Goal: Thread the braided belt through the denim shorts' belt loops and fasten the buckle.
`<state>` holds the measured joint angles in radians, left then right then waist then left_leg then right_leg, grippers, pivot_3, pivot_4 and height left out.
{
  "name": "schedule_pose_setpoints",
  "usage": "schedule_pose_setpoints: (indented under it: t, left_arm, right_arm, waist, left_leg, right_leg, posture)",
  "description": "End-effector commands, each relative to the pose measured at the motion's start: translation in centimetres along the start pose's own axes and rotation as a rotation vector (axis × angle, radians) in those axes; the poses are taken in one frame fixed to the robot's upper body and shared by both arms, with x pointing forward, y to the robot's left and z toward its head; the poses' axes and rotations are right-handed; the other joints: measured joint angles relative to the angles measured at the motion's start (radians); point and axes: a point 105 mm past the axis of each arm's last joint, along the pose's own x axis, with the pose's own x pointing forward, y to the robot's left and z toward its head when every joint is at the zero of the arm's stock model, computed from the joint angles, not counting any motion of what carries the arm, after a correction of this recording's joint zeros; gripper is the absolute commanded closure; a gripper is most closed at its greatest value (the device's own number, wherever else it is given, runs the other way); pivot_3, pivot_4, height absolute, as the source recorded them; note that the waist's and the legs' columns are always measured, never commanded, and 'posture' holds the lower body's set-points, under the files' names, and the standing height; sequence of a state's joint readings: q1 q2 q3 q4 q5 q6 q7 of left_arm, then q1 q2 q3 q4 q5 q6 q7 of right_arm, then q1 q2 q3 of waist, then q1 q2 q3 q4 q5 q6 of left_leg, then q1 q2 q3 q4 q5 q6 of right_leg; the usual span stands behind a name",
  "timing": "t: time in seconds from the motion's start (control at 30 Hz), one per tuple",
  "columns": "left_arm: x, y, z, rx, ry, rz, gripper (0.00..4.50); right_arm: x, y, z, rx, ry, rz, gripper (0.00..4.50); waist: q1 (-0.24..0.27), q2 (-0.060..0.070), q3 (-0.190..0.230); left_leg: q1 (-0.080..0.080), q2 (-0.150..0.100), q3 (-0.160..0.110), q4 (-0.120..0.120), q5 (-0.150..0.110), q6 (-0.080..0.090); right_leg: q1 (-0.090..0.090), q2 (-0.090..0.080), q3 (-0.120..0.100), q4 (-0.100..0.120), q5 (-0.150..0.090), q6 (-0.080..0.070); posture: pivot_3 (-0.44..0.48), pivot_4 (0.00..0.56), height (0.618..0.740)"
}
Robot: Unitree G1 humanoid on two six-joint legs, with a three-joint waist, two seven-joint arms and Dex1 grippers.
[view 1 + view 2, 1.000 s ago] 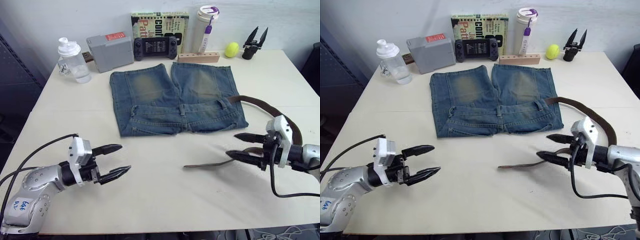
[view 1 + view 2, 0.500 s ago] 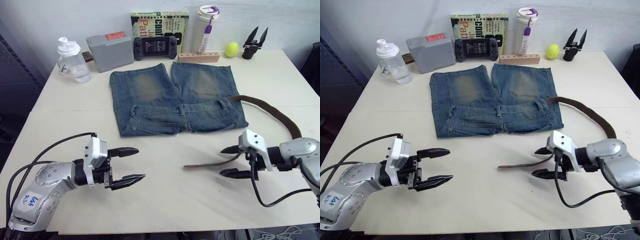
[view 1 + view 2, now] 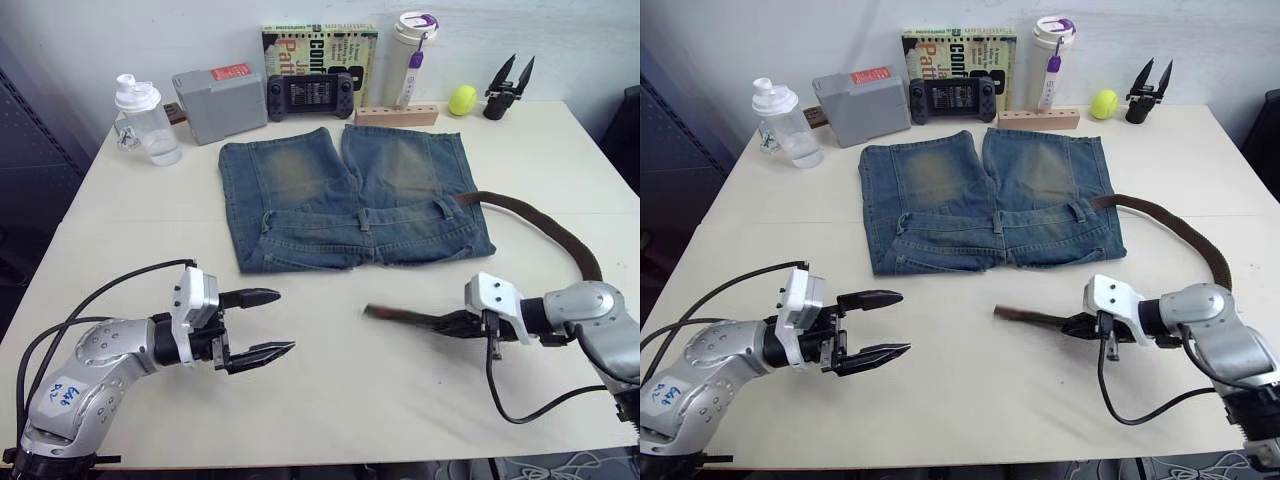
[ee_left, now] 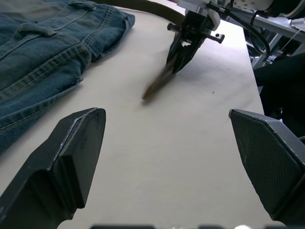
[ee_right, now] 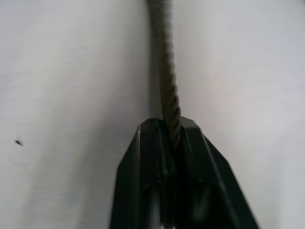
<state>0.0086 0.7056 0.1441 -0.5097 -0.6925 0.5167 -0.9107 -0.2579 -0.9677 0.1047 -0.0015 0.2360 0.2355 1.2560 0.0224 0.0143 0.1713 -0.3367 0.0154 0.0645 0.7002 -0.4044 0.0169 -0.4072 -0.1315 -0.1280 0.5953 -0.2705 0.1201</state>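
The denim shorts (image 3: 350, 195) lie flat mid-table, waistband toward me, with belt loops (image 3: 365, 218) along it. The braided belt (image 3: 555, 232) runs from the shorts' right waistband, curves round the right side and ends in a free tip (image 3: 395, 315) on the table. My right gripper (image 3: 447, 323) is shut on the belt near that tip; the right wrist view has the braid (image 5: 164, 71) pinched between the fingers (image 5: 143, 157). My left gripper (image 3: 275, 323) hovers open at front left, holding nothing. The buckle is hidden.
Along the back edge stand a shaker bottle (image 3: 145, 120), grey box (image 3: 220, 103), game controller (image 3: 308, 95), book (image 3: 320, 45), white tumbler (image 3: 415, 55), wooden block (image 3: 397, 115), tennis ball (image 3: 463, 99) and a spare black gripper (image 3: 508, 85). Bare tabletop (image 3: 330, 390) lies between my arms.
My right gripper has closed on the belt near its free tip, and the tip has shifted slightly. My left gripper moved forward and right, still open.
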Motion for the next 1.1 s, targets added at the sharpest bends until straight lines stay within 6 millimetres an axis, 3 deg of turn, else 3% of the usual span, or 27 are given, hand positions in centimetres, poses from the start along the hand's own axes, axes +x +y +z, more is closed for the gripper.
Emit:
schedule_pose_setpoints:
  t: [0.03,0.17,0.27,0.4,0.63,0.73,1.0,1.1]
  left_arm:
    - [1.1,-0.2,0.9,0.011,-0.035,-0.079,0.0]
    - [2.2,-0.2,1.3,0.008,-0.04,-0.164,0.0]
    - [3.0,-0.1,1.7,0.003,-0.051,-0.221,0.0]
    - [3.9,0.2,2.0,0.004,-0.048,-0.293,0.0]
    - [4.7,0.0,2.2,0.001,-0.058,-0.353,0.0]
    - [4.8,-0.1,2.2,-0.005,-0.068,-0.362,0.82]
    - [4.9,0.0,2.3,-0.004,-0.077,-0.355,4.45]
    - [4.9,0.0,2.1,-0.003,-0.069,-0.35,4.48]
  right_arm:
    - [0.6,1.8,3.6,-0.066,-0.126,0.065,4.44]
    - [0.3,3.1,7.8,-0.144,-0.224,0.104,4.44]
    - [0.4,4.1,9.4,-0.182,-0.234,0.126,4.44]
    - [0.4,5.2,10.2,-0.207,-0.218,0.167,4.44]
    - [0.5,5.5,10.8,-0.214,-0.215,0.166,4.44]
    - [0.5,5.6,10.9,-0.213,-0.217,0.163,4.5]
    - [0.5,5.7,10.9,-0.199,-0.217,0.165,4.5]
    - [0.5,5.6,11.1,-0.189,-0.226,0.163,4.5]
  waist:
    - [0.0,0.0,0.0]
    - [0.0,0.001,0.001]
    - [0.002,0.001,0.001]
    - [0.004,0.001,0.002]
    - [0.001,0.0,0.002]
    - [0.001,-0.001,0.002]
    - [0.001,-0.001,0.003]
    - [0.002,-0.002,0.003]
  left_leg:
    - [0.0,0.0,0.0,0.0,0.0,0.0]
    - [0.0,0.0,0.0,0.001,0.0,0.0]
    - [-0.001,0.0,-0.001,0.001,0.0,0.0]
    - [-0.002,-0.001,-0.001,0.001,0.0,0.0]
    - [-0.002,-0.001,-0.001,0.001,0.0,0.0]
    - [-0.002,-0.001,-0.001,0.001,0.0,0.0]
    - [-0.002,-0.001,-0.001,0.002,0.0,0.0]
    - [-0.002,-0.001,-0.001,0.002,0.0,0.0]
  right_leg:
    - [0.0,0.0,0.0,0.0,0.0,0.0]
    - [0.0,0.0,0.0,0.0,0.0,0.0]
    - [0.0,0.0,0.0,0.0,0.0,0.0]
    - [0.0,0.0,-0.001,0.0,0.0,0.0]
    - [0.0,0.0,-0.001,0.0,0.0,0.0]
    - [0.0,0.0,-0.001,0.0,0.0,0.0]
    - [0.0,0.0,-0.001,0.001,0.0,0.0]
    - [0.0,0.0,-0.001,0.0,0.0,0.0]
  posture:
    - [0.0,0.15,0.726]
    - [0.0,0.15,0.726]
    - [0.0,0.15,0.726]
    - [0.0,0.15,0.726]
    - [0.0,0.15,0.726]
    - [0.0,0.15,0.726]
    - [0.0,0.15,0.726]
    - [0.0,0.15,0.726]
